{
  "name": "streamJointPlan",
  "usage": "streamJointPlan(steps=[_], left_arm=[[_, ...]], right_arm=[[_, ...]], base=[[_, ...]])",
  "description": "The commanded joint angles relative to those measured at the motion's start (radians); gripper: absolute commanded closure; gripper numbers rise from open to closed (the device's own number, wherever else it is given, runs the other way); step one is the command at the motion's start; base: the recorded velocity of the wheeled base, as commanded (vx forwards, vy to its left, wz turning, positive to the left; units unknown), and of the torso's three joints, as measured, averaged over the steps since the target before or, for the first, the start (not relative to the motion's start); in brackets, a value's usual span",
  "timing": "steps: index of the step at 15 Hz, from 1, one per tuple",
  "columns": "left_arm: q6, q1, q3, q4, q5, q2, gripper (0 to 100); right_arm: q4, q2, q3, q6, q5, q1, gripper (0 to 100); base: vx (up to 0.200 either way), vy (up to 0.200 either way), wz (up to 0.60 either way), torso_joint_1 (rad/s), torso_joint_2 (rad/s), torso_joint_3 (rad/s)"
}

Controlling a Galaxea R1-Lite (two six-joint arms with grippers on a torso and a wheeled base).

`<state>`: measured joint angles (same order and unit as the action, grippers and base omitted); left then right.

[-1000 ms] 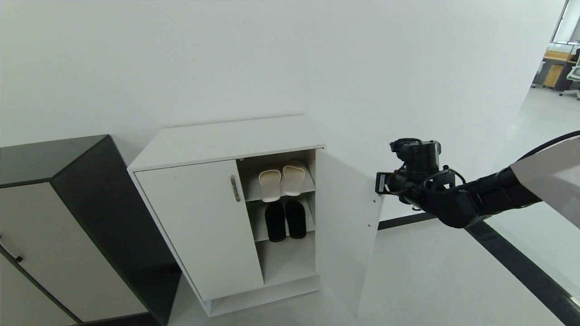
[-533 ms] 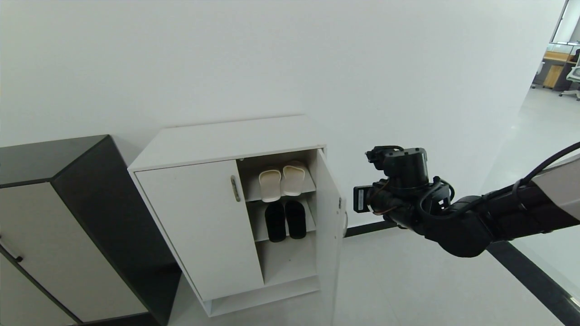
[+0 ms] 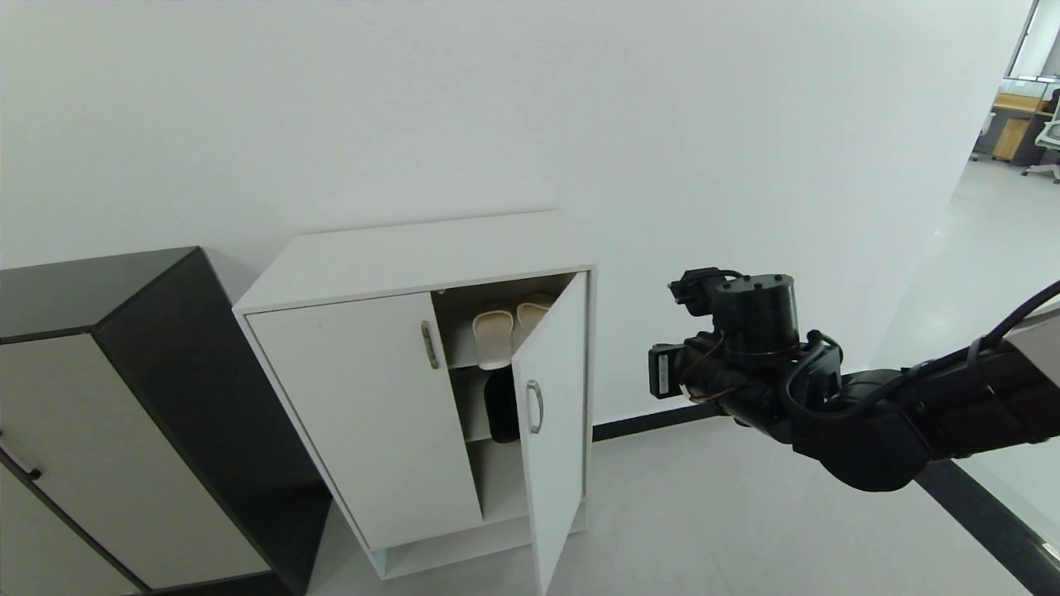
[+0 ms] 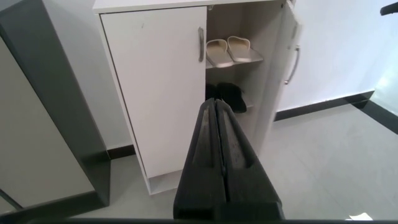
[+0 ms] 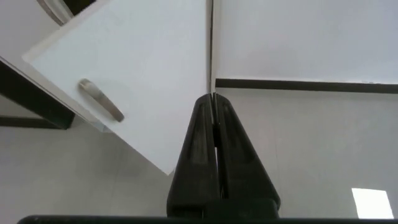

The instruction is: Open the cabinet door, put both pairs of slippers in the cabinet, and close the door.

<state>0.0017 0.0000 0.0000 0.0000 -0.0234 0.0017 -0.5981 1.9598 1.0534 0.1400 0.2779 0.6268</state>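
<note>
The white cabinet (image 3: pixel 414 257) stands against the wall with its left door (image 3: pixel 364 414) shut. Its right door (image 3: pixel 551 397) hangs about half open, handle (image 3: pixel 535 406) facing me. White slippers (image 3: pixel 495 335) lie on the upper shelf. Below them, black slippers (image 3: pixel 499 406) are partly hidden by the door. My right arm's wrist (image 3: pixel 745 331) hovers to the right of the door, apart from it. The right gripper (image 5: pixel 213 98) is shut with nothing in it, its tips seen against the door's edge (image 5: pixel 208 56). The left gripper (image 4: pixel 216 102) is also shut on nothing and points at the cabinet (image 4: pixel 155 74).
A dark cabinet (image 3: pixel 124 372) with pale doors stands close on the left of the white one. A black baseboard strip (image 3: pixel 638 426) runs along the wall. Grey floor (image 3: pixel 729 513) lies open in front and to the right. Office furniture (image 3: pixel 1019 124) shows far off.
The right door has swung from wide open to about half shut. My right arm moved left behind it, then stayed near the same spot while the door kept swinging.
</note>
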Motion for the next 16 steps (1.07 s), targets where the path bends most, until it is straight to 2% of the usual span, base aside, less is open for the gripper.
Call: streamJointPlan(steps=[1,2,8,10,11,13,16], left_arm=[[0.000,0.000,0.000,0.000,0.000,0.000,100],[0.000,0.000,0.000,0.000,0.000,0.000,100],[0.000,0.000,0.000,0.000,0.000,0.000,100],[0.000,0.000,0.000,0.000,0.000,0.000,100],[0.000,0.000,0.000,-0.002,0.000,0.000,100],[0.000,0.000,0.000,0.000,0.000,0.000,100],[0.000,0.000,0.000,0.000,0.000,0.000,100]], right_arm=[[-0.006,0.007,-0.006,0.000,0.001,0.005,100],[-0.008,0.011,-0.006,0.000,0.000,0.005,100],[-0.008,0.014,-0.012,0.000,0.000,0.013,100],[-0.022,0.019,-0.021,0.000,-0.034,0.013,100],[-0.045,0.019,-0.041,0.000,-0.057,0.010,100],[-0.121,0.024,-0.093,-0.002,-0.147,-0.001,100],[-0.330,0.048,-0.214,-0.048,-0.364,-0.059,100]], base=[[0.000,0.000,0.00,0.000,0.00,0.000],[0.000,0.000,0.00,0.000,0.00,0.000],[0.000,0.000,0.60,0.004,0.00,0.002],[0.000,0.000,0.60,-0.005,0.00,0.007],[0.000,0.000,0.00,0.000,0.00,0.000],[0.000,0.000,0.00,0.000,0.00,0.000],[0.000,0.000,0.00,0.000,0.00,0.000]])
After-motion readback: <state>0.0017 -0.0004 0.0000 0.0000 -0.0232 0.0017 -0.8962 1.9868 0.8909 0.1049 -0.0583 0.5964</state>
